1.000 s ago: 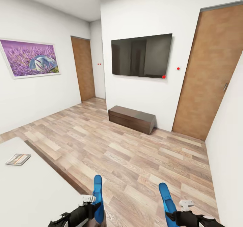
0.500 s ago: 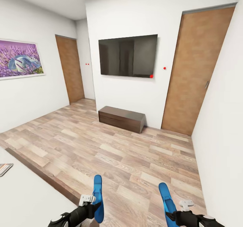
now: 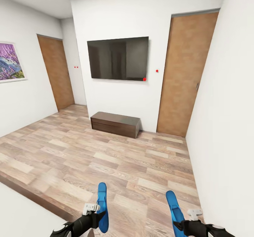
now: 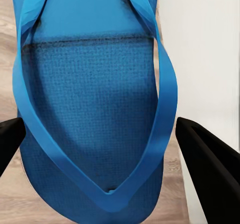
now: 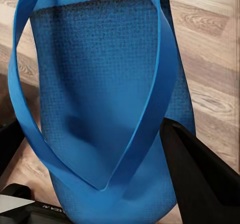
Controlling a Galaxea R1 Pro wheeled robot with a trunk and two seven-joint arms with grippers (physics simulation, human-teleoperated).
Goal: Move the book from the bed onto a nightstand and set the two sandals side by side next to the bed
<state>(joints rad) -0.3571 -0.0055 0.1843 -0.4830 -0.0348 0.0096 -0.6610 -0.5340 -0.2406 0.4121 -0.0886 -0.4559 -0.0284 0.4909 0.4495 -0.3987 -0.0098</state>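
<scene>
Bedroom [image 3: 218, 99] is showing white walls, a wood-plank floor [image 3: 106, 152], two brown doors, a wall TV [image 3: 118, 58] above a low dark cabinet [image 3: 115, 124], and a purple picture [image 3: 10, 62] cut off at the frame edge; the bed [image 3: 24, 212] is showing just a pale mattress corner with dark frame edge, cropped at bottom left. Left gripper [image 3: 96, 214] is pinching one flat blue sandal [image 3: 102, 208] [image 4: 95, 109] and right gripper [image 3: 181, 224] is pinching the other sandal [image 3: 173, 205] [image 5: 105, 94], both standing on edge above the floor, toe ends at the black fingers [image 4: 210, 164]. Wrist views are showing woven-textured soles with smooth V-straps, heel ends cropped.
</scene>
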